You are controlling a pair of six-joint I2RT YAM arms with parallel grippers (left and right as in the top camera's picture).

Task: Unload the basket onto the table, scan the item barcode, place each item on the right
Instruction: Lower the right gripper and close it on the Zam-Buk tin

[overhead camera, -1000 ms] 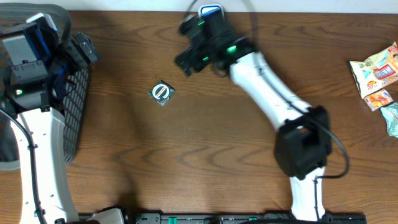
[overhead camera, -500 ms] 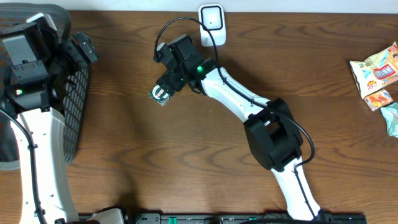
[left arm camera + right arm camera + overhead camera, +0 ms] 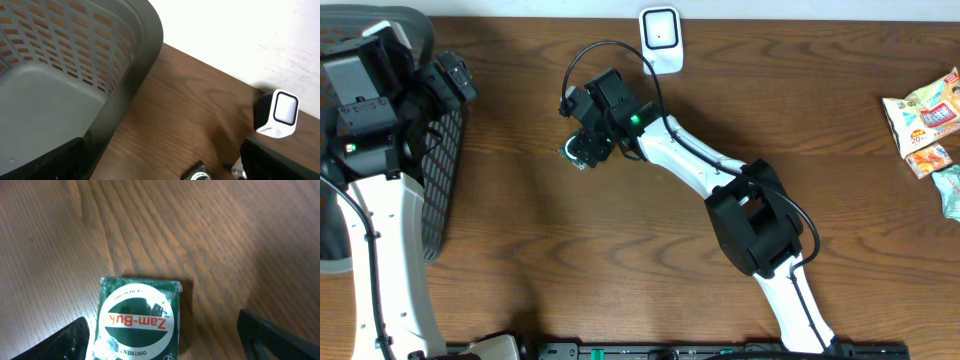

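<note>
Right gripper [image 3: 162, 332] jaws wide, astride ointment box [image 3: 137, 320]; left gripper [image 3: 160, 162] jaws wide, empty.

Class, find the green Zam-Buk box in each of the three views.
Overhead: Zam-Buk box, left of centre, partly under the right hand.
Left wrist: the box at the bottom edge, right of centre.
Right wrist: the box low, left of centre.
Shared landmark: white scanner, overhead and left wrist only.
</note>
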